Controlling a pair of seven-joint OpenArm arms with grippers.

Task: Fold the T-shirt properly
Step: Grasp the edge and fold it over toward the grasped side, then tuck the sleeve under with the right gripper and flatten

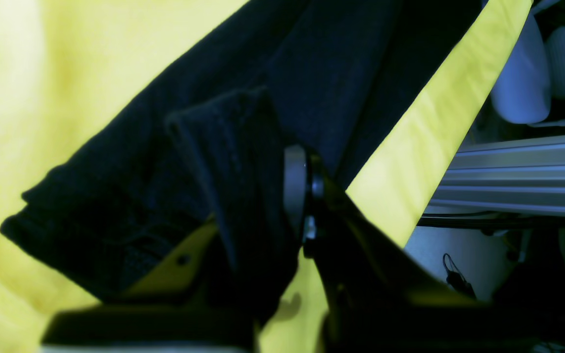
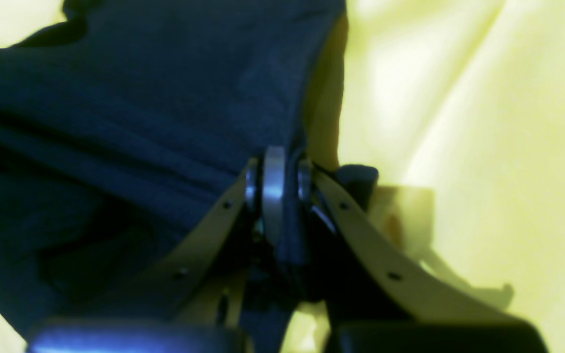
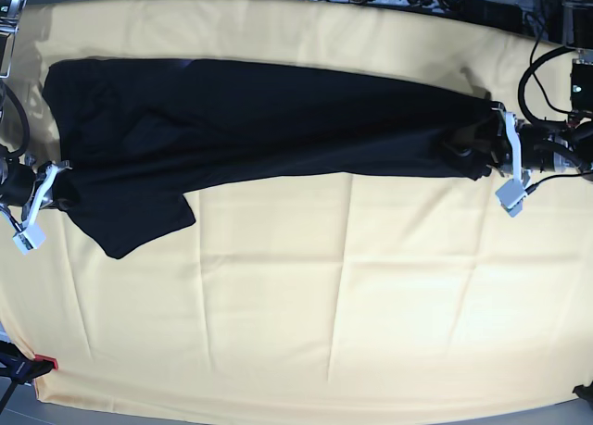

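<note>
Covering nearly the whole base view, the pale yellow cloth is the biggest thing I see, creased into soft squares. On it, the T-shirt lies as a long black band running from 9 o'clock to 3 o'clock across the upper half, plain side up, with one sleeve flap hanging toward 7 o'clock. At 3 o'clock my left gripper has its jaws closed tight on the narrow end of the fabric; its wrist view shows black folds pinched between the fingers. At 9 o'clock my right gripper is likewise clamped on the wide end's edge, and its wrist view shows cloth squeezed between the pads. The shirt stretches between both grips.
</note>
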